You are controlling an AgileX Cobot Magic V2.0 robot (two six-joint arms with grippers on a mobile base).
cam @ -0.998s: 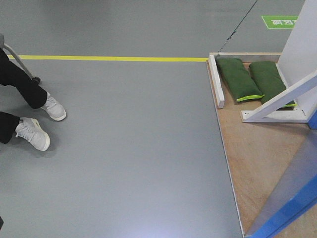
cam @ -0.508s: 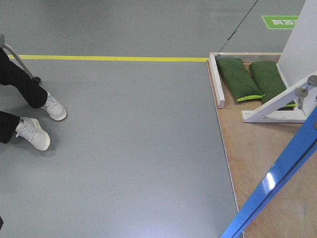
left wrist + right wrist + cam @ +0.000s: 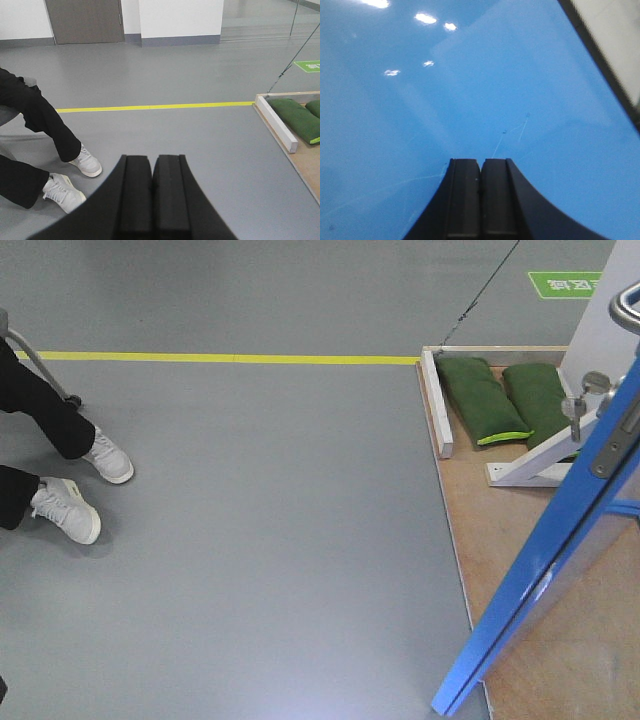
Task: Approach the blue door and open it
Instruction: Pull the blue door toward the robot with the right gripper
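Open grey floor (image 3: 280, 540) ahead; blue door (image 3: 545, 540), white brace (image 3: 520, 474), green sandbags (image 3: 482, 400) right; feet (image 3: 68, 512) far left.

One blue door (image 3: 530, 565), two green sandbags (image 3: 483, 400) (image 3: 537, 400) — two white sneakers (image 3: 108, 457) (image 3: 68, 510).

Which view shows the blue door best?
Exterior front-facing: the blue door shows its edge, latch plate and handle. Right wrist sees only glossy blue panel beyond the shut right gripper; left wrist misses it.

platform (image 3: 505, 540): landmark, right side of front view | door (image 3: 540, 570): over platform's near part, slanting from near left to far right | two sandbags (image 3: 482, 400): side by side on platform's far end | brace (image 3: 535, 468): on platform, between sandbags and door | floor line (image 3: 230, 358): runs left from platform's far corner | person's shoes (image 3: 70, 510): well left of platform
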